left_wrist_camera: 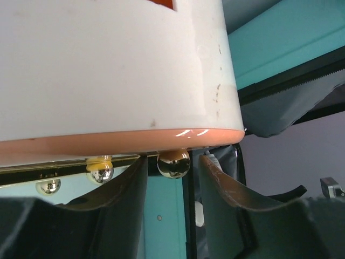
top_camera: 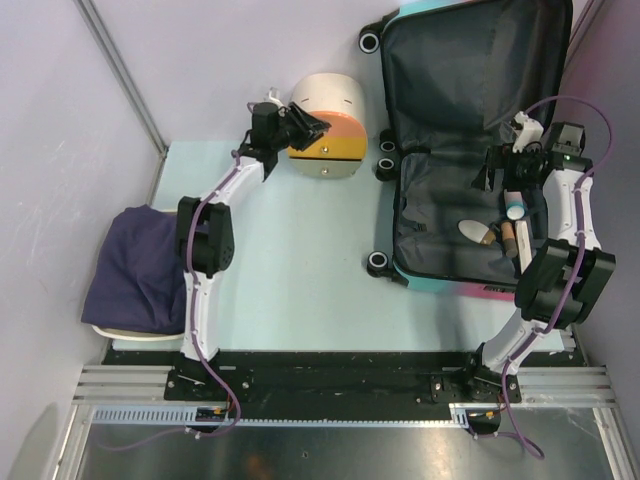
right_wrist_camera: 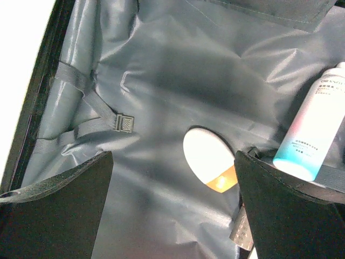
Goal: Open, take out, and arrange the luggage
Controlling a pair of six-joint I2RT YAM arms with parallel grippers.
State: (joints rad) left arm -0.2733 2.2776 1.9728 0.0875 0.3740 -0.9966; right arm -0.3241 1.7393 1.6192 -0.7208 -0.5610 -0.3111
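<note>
**A:** Where is the luggage [top_camera: 430, 225]?

**B:** It lies open at two o'clock on the table [top_camera: 300, 250].

**A:** And the claws?

**B:** The right gripper [right_wrist_camera: 173, 159] hangs spread wide above the lining [right_wrist_camera: 161, 81], with a bottle [right_wrist_camera: 312, 129] at its three o'clock. The left gripper [top_camera: 316, 128] is half-open and straddles a gold knob [left_wrist_camera: 173, 163] on the cream box [top_camera: 328, 100] at twelve o'clock, without touching it.

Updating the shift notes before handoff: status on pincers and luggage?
Left pincer open, straddling a gold knob on the cream box. Right pincer open above the luggage lining. Luggage lies open, bottle inside. Nothing in the way.
</note>
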